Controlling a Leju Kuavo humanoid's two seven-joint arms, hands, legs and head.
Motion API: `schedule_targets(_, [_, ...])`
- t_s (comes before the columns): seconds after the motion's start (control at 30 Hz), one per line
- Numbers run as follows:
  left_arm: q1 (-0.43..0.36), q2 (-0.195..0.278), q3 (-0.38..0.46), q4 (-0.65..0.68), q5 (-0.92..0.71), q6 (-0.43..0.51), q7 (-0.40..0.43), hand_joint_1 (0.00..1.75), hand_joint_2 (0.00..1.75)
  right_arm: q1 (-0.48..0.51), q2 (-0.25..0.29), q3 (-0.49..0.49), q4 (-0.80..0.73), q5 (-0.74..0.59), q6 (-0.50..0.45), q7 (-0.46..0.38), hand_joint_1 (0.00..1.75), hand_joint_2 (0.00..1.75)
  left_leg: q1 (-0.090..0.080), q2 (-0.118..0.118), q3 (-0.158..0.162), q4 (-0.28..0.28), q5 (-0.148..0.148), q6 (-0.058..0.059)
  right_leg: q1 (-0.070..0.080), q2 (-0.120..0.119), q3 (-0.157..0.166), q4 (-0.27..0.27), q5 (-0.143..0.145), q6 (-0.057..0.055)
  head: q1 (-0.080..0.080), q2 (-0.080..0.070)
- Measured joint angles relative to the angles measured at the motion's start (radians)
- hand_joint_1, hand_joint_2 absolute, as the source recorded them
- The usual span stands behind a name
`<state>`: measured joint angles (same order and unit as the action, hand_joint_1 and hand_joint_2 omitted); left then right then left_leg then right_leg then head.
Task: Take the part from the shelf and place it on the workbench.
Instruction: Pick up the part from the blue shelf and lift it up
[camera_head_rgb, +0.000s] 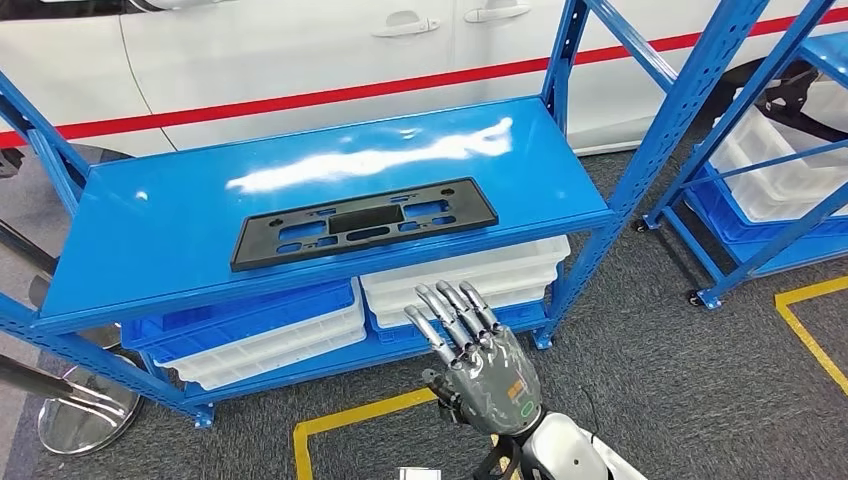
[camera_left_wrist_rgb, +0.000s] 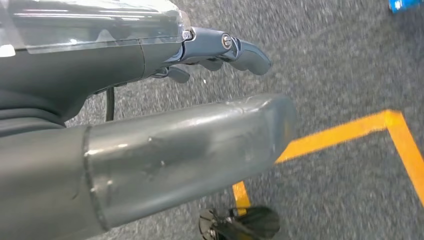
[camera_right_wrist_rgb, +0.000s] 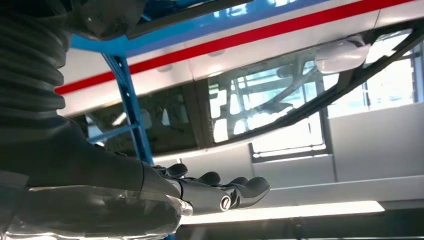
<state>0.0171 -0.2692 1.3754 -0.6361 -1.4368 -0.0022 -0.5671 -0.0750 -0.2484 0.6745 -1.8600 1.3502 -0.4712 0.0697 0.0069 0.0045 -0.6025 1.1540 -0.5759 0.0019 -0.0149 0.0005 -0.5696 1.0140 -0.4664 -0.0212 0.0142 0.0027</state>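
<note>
My right hand (camera_head_rgb: 487, 375) has fingers (camera_head_rgb: 452, 312) spread and holds nothing. The part (camera_head_rgb: 364, 221) lies ahead, above them, on the shelf (camera_head_rgb: 150, 230). It is thin and flat, so I may push it away.

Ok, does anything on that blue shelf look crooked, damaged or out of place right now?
Only slightly. The black plastic part lies flat on the top blue shelf at a small angle to its front edge; no damage is visible. The white bins sit stacked beneath it. The right robot hand is open below, holding nothing.
</note>
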Motion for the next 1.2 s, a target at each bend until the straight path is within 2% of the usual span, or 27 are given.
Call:
schedule_targets(0.07, [-0.004, 0.001, 0.010, -0.001, -0.021, -0.013, 0.000, 0.00, 0.00, -0.017, 0.001, 0.022, 0.029, 0.029, 0.004, 0.009, 0.00, 1.75, 0.004, 0.000, -0.062, 0.122, -0.044, -0.007, 0.000, -0.001, -0.001, 0.002, 0.000, -0.001, 0.000, 0.000])
schedule_targets(0.1, [-0.005, 0.002, 0.015, -0.001, -0.031, -0.017, 0.000, 0.00, 0.00, -0.026, 0.003, 0.033, 0.044, 0.034, 0.010, 0.012, 0.00, 1.75, 0.005, 0.000, -0.075, 0.143, -0.039, -0.009, 0.000, 0.000, -0.002, 0.003, -0.001, -0.001, 0.000, 0.000])
schedule_targets(0.13, [-0.005, 0.004, 0.019, -0.001, -0.039, -0.021, 0.000, 0.00, 0.00, -0.035, 0.005, 0.042, 0.059, 0.034, 0.019, 0.014, 0.00, 1.75, 0.006, 0.000, -0.073, 0.132, -0.020, -0.010, 0.000, 0.000, -0.002, 0.005, -0.001, 0.000, 0.000, 0.000])
schedule_targets(0.17, [-0.006, 0.006, 0.021, -0.001, -0.045, -0.023, -0.001, 0.00, 0.00, -0.044, 0.008, 0.050, 0.071, 0.031, 0.030, 0.015, 0.00, 1.75, 0.008, 0.000, -0.059, 0.094, 0.009, -0.011, -0.001, 0.001, -0.002, 0.006, -0.002, 0.001, 0.000, 0.000])
schedule_targets(0.2, [-0.007, 0.010, 0.023, 0.000, -0.051, -0.026, -0.002, 0.00, 0.00, -0.054, 0.013, 0.057, 0.083, 0.024, 0.043, 0.018, 0.00, 1.75, 0.009, 0.001, -0.033, 0.036, 0.044, -0.010, -0.002, 0.003, -0.001, 0.008, -0.004, 0.002, 0.000, 0.000])
schedule_targets(0.27, [-0.012, 0.016, 0.026, 0.000, -0.062, -0.029, -0.003, 0.00, 0.00, -0.078, 0.024, 0.069, 0.111, 0.006, 0.071, 0.023, 0.00, 1.75, 0.009, 0.000, 0.017, -0.076, 0.086, -0.007, -0.001, 0.005, -0.001, 0.013, -0.007, 0.009, 0.000, 0.000])
schedule_targets(0.33, [-0.020, 0.024, 0.031, 0.004, -0.072, -0.031, -0.003, 0.00, 0.00, -0.103, 0.036, 0.082, 0.147, -0.011, 0.096, 0.030, 0.00, 1.75, 0.005, -0.003, 0.038, -0.128, 0.097, 0.002, 0.002, 0.006, -0.003, 0.015, -0.007, 0.021, 0.000, 0.000])
schedule_targets(0.43, [-0.024, 0.032, 0.036, 0.012, -0.080, -0.029, -0.002, 0.00, 0.00, -0.129, 0.052, 0.095, 0.194, -0.025, 0.111, 0.039, 0.00, 1.75, 0.003, -0.005, 0.038, -0.137, 0.107, 0.023, 0.000, 0.005, -0.005, 0.015, -0.007, 0.039, 0.000, 0.000])
schedule_targets(0.5, [-0.027, 0.037, 0.039, 0.017, -0.082, -0.028, -0.002, 0.00, 0.00, -0.140, 0.059, 0.100, 0.218, -0.033, 0.114, 0.046, 0.00, 1.75, 0.006, -0.003, 0.039, -0.146, 0.114, 0.037, -0.001, 0.004, -0.029, 0.070, -0.046, 0.046, 0.000, 0.000])
schedule_targets(0.57, [-0.030, 0.042, 0.042, 0.023, -0.084, -0.026, -0.001, 0.00, 0.00, -0.148, 0.065, 0.101, 0.242, -0.041, 0.118, 0.052, 0.00, 1.75, 0.003, -0.002, 0.036, -0.146, 0.116, 0.044, -0.001, 0.003, -0.087, 0.195, -0.113, 0.050, 0.000, 0.000])
schedule_targets(0.6, [-0.030, 0.045, 0.043, 0.027, -0.085, -0.025, -0.001, 0.00, 0.00, -0.149, 0.068, 0.101, 0.253, -0.045, 0.119, 0.053, 0.00, 1.75, 0.001, -0.002, 0.035, -0.146, 0.116, 0.045, -0.001, 0.003, -0.115, 0.254, -0.134, 0.050, 0.000, 0.000])
schedule_targets(0.63, [-0.031, 0.047, 0.044, 0.032, -0.086, -0.024, 0.000, 0.00, 0.00, -0.150, 0.070, 0.101, 0.262, -0.049, 0.120, 0.056, 0.00, 1.75, -0.001, -0.002, 0.035, -0.146, 0.115, 0.045, -0.001, 0.003, -0.130, 0.283, -0.135, 0.049, 0.000, 0.000])
schedule_targets(0.67, [-0.031, 0.050, 0.044, 0.036, -0.087, -0.023, 0.000, 0.00, 0.00, -0.150, 0.073, 0.101, 0.268, -0.054, 0.120, 0.059, 0.00, 1.75, -0.004, -0.003, 0.036, -0.145, 0.115, 0.046, 0.001, 0.003, -0.125, 0.274, -0.118, 0.046, 0.000, 0.000])
schedule_targets(0.7, [-0.031, 0.051, 0.044, 0.039, -0.089, -0.022, 0.000, 0.00, 0.00, -0.151, 0.075, 0.101, 0.272, -0.059, 0.120, 0.061, 0.00, 1.75, -0.006, -0.003, 0.038, -0.144, 0.114, 0.046, 0.003, 0.003, -0.102, 0.226, -0.085, 0.040, 0.000, 0.000])
schedule_targets(0.73, [-0.032, 0.052, 0.045, 0.042, -0.090, -0.022, 0.001, 0.00, 0.00, -0.151, 0.077, 0.101, 0.274, -0.065, 0.119, 0.063, 0.00, 1.75, -0.008, -0.004, 0.040, -0.144, 0.113, 0.046, 0.006, 0.002, -0.067, 0.154, -0.048, 0.031, 0.000, 0.000])
schedule_targets(0.8, [-0.033, 0.053, 0.045, 0.047, -0.092, -0.022, 0.001, 0.00, 0.00, -0.154, 0.083, 0.101, 0.275, -0.075, 0.117, 0.063, 0.00, 1.75, -0.012, -0.003, 0.040, -0.142, 0.110, 0.042, 0.015, -0.001, -0.013, 0.040, -0.009, 0.016, 0.000, 0.000])
schedule_targets(0.87, [-0.034, 0.054, 0.045, 0.049, -0.093, -0.022, 0.001, 0.00, 0.00, -0.155, 0.088, 0.101, 0.274, -0.081, 0.116, 0.063, 0.00, 1.75, -0.013, -0.002, 0.038, -0.142, 0.109, 0.033, 0.020, -0.003, -0.003, 0.010, -0.008, 0.011, 0.000, 0.000])
schedule_targets(0.93, [-0.035, 0.057, 0.045, 0.050, -0.096, -0.022, 0.001, 0.00, 0.00, -0.155, 0.091, 0.100, 0.273, -0.085, 0.115, 0.063, 0.00, 1.75, -0.012, -0.001, 0.039, -0.140, 0.106, 0.023, 0.016, -0.002, 0.001, 0.000, -0.002, 0.005, 0.000, 0.000])
schedule_targets(0.97, [-0.035, 0.058, 0.045, 0.050, -0.099, -0.023, 0.002, 0.00, 0.00, -0.156, 0.092, 0.100, 0.272, -0.087, 0.115, 0.063, 0.00, 1.75, -0.012, -0.001, 0.034, -0.126, 0.095, 0.017, 0.012, -0.002, 0.005, -0.007, 0.001, 0.001, 0.000, 0.000])
schedule_targets(1.03, [-0.034, 0.061, 0.045, 0.050, -0.103, -0.026, 0.003, 0.00, 0.00, -0.159, 0.097, 0.100, 0.271, -0.088, 0.115, 0.063, 0.00, 1.75, -0.007, -0.003, -0.004, -0.040, 0.044, 0.007, 0.006, -0.004, 0.011, -0.016, 0.004, -0.005, 0.000, 0.000])
schedule_targets(1.1, [-0.034, 0.062, 0.045, 0.051, -0.104, -0.028, 0.003, 0.00, 0.00, -0.161, 0.101, 0.100, 0.271, -0.090, 0.116, 0.063, 0.00, 1.75, -0.001, -0.003, -0.069, 0.090, -0.012, -0.003, 0.006, -0.004, 0.011, -0.016, 0.002, -0.008, 0.000, 0.000])
schedule_targets(1.13, [-0.033, 0.063, 0.045, 0.051, -0.104, -0.029, 0.004, 0.00, 0.00, -0.161, 0.101, 0.100, 0.271, -0.091, 0.116, 0.063, 0.00, 1.75, 0.002, -0.002, -0.090, 0.129, -0.019, -0.007, 0.005, -0.004, 0.012, -0.015, 0.000, -0.007, 0.000, 0.000])
schedule_targets(1.17, [-0.031, 0.064, 0.045, 0.051, -0.105, -0.030, 0.004, 0.00, 0.00, -0.161, 0.101, 0.100, 0.271, -0.091, 0.117, 0.063, 0.00, 1.75, 0.005, -0.002, -0.094, 0.131, -0.005, -0.010, 0.005, -0.003, 0.014, -0.014, -0.002, -0.005, 0.000, 0.000])
schedule_targets(1.2, [-0.030, 0.064, 0.045, 0.051, -0.106, -0.030, 0.004, 0.00, 0.00, -0.161, 0.102, 0.100, 0.271, -0.091, 0.118, 0.063, 0.00, 1.75, 0.008, -0.002, -0.077, 0.092, 0.027, -0.012, 0.003, -0.002, 0.017, -0.013, -0.006, -0.002, 0.000, 0.000])
